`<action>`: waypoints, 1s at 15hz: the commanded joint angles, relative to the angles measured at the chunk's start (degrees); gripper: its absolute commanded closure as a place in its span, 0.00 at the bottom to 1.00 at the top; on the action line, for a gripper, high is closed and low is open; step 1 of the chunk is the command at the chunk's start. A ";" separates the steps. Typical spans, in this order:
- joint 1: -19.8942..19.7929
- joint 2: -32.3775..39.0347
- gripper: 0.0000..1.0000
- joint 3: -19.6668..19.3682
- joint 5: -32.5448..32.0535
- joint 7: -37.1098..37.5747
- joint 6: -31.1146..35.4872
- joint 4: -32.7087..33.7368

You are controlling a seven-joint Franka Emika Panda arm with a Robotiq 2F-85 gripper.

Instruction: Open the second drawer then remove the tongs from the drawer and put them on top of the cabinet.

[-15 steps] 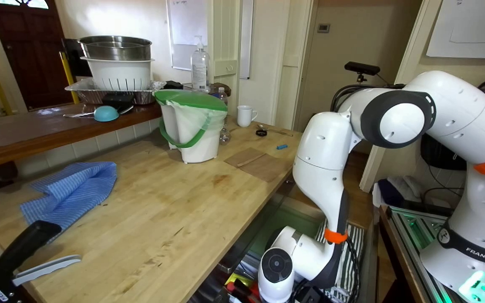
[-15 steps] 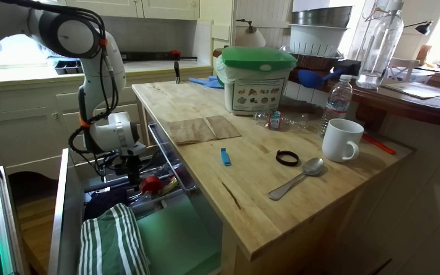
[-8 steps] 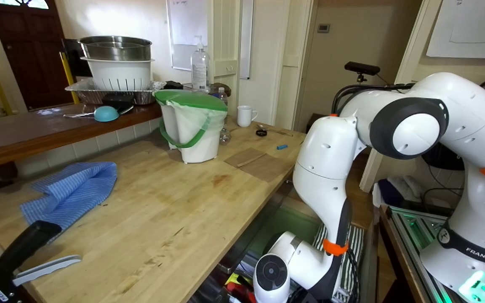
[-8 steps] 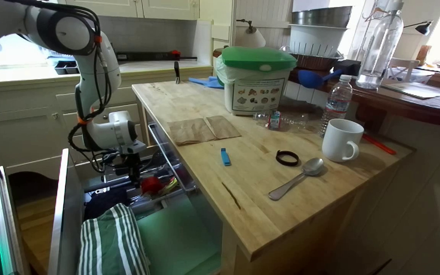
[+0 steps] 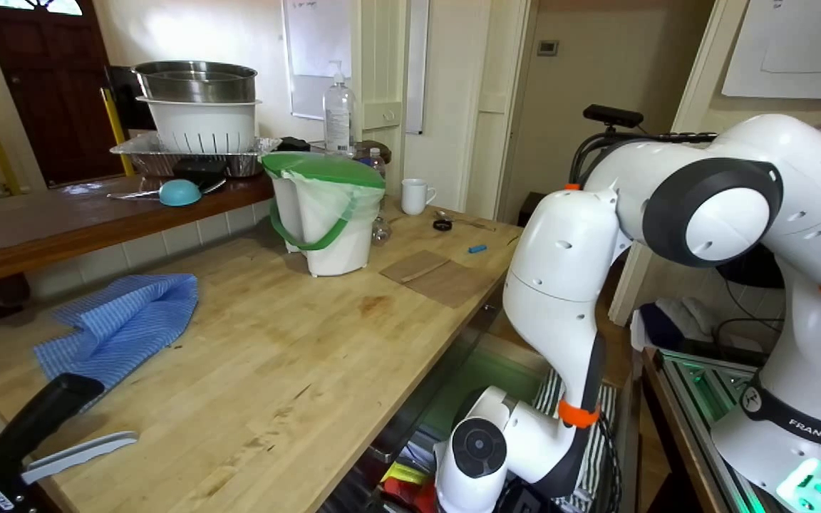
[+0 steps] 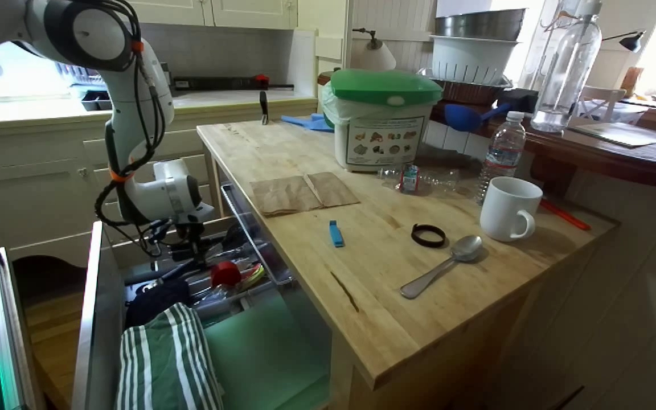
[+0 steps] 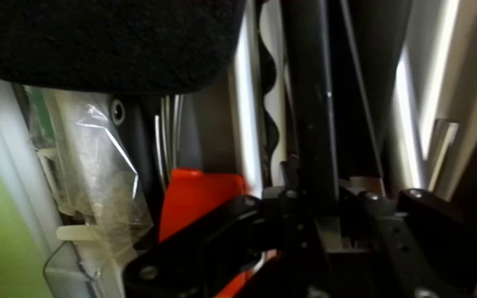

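The second drawer [image 6: 102, 296] stands pulled out, with kitchen tools lying in its far part. My gripper [image 6: 192, 250] hangs low over those tools in an exterior view; it is below the picture's edge in an exterior view from above the worktop [image 5: 275, 313]. In the wrist view the tongs [image 7: 311, 103] run up the picture as two long dark arms, with the gripper [image 7: 328, 199] shut on their near part. Blur and darkness hide exactly where the pads touch. The cabinet [image 6: 385, 239] has a light wooden top, level above the drawer.
In the drawer lie a red tool [image 6: 225, 274], a striped towel [image 6: 163, 359] and a green liner [image 6: 265, 347]. On the cabinet stand a green-lidded bin [image 6: 385, 122], paper bag [image 6: 305, 192], mug [image 6: 504, 208] and spoon [image 6: 467, 248]. A black-handled tool [image 5: 47, 413] and blue cloth [image 5: 125, 320] lie elsewhere.
My gripper has risen slightly from among the tools, and the upper arm has drawn back. A slim dark piece now slants beneath the gripper. The drawer has not moved.
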 commanded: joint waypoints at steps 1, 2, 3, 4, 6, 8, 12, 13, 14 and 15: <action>1.93 -6.53 0.99 -2.86 -7.59 2.71 10.84 -6.99; 1.14 -7.80 0.99 -2.77 -8.98 1.80 13.56 -8.70; -0.47 -8.91 0.99 -1.95 -9.81 -0.65 14.94 -10.65; -1.98 -9.79 0.99 -1.16 -10.62 -2.91 15.85 -12.35; -5.12 -11.98 0.99 0.20 -12.84 -7.42 18.74 -16.26; -9.02 -12.80 0.99 3.09 -14.28 -13.22 18.69 -19.39; -12.60 -17.58 0.99 6.36 -15.74 -21.05 16.20 -24.17; -12.84 -19.13 0.99 6.84 -15.79 -22.10 15.79 -25.03; -12.65 -21.31 0.99 7.02 -15.80 -22.60 15.52 -25.84; -11.88 -23.83 0.99 6.77 -15.77 -22.48 15.14 -26.42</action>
